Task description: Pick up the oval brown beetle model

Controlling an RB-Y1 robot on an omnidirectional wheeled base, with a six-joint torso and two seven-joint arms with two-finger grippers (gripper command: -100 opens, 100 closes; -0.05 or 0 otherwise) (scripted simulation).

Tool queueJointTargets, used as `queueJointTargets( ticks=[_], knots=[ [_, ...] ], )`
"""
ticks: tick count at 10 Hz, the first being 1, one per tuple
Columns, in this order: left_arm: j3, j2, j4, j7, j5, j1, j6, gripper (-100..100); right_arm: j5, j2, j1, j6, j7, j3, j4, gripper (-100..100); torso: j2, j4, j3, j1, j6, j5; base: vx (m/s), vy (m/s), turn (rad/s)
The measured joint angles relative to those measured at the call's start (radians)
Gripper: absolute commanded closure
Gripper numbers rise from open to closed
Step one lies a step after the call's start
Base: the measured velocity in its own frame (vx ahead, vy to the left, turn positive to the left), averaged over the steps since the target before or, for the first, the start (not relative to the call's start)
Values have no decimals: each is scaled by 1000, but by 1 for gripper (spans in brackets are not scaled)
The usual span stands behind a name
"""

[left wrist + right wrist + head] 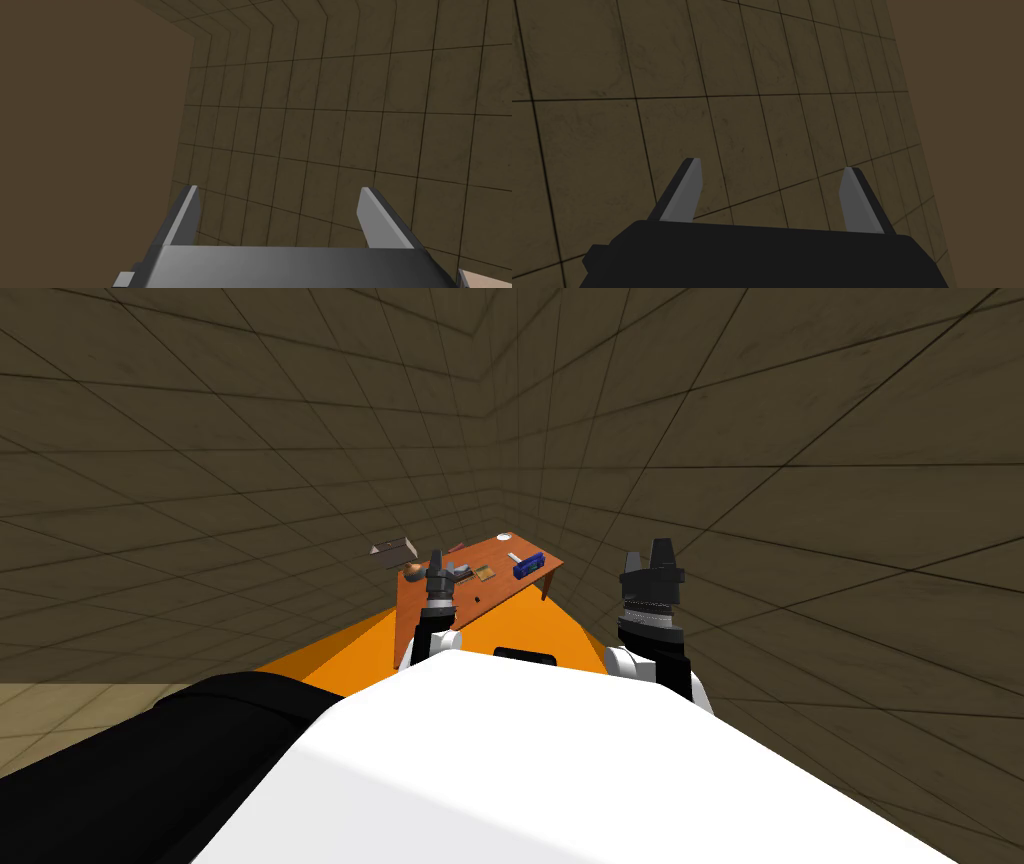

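1. Two box-like things showed in the head view. An open tan box [393, 550] sat tilted just past the far left corner of the brown table [495, 588], and a blue box [528, 565] stood on the tabletop near its right edge. What either of them held was too small to tell.
2. The beetle model [410, 578], a small dark item, lay on the table close to its near edge. From the head it sat just beside the left gripper [436, 560].
3. Its long axis and the way it pointed could not be made out.
4. Elsewhere on the tabletop lay a tan square piece [484, 573] and a brown rounded lump [478, 600], both apart from the beetle model.
5. The left gripper's fingers [187, 215] stood wide apart with nothing between them.
6. The right gripper [652, 556] was raised to the right of the table, well apart from everything on it. Its fingers [857, 200] were likewise spread wide and held nothing.
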Motion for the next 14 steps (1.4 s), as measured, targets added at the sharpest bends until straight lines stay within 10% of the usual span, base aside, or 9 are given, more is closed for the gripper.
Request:
queueJointTargets(
  ticks=[6, 14],
  knots=[
    [28, 87, 70, 53, 34, -26, 97, -100, 0, 0, 0, 0, 0, 0, 0, 0, -2, -1, -1, 0, 0, 0, 28, -2, -12],
    [73, 115, 198, 143, 89, -83, 263, -100, 0, 0, 0, 0, 0, 0, 0, 0, -2, 0, -1, 0, 0, 0, 30, -3, -14]
  ],
)
